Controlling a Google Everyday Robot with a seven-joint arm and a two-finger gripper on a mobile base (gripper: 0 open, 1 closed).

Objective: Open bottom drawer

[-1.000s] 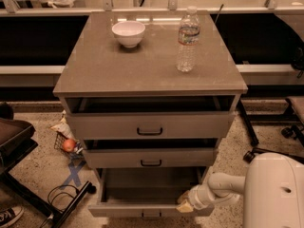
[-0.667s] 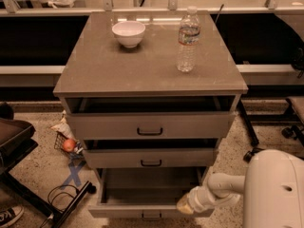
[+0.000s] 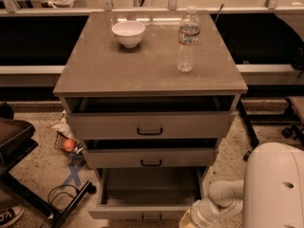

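The gripper [image 3: 189, 218] slid toward 6 o'clock and ended low at the picture's bottom edge, just beside the right end of the bottom drawer [image 3: 152, 189] front. That front crept slightly the same way, baring a little more grey interior. The robot's white body [image 3: 278, 184] rose toward 12 o'clock.

A white bowl [image 3: 128, 33] and a water bottle [image 3: 188, 39] are set apart on the cabinet top [image 3: 118, 70]. A red fruit [image 3: 69, 145] is seen on the floor.
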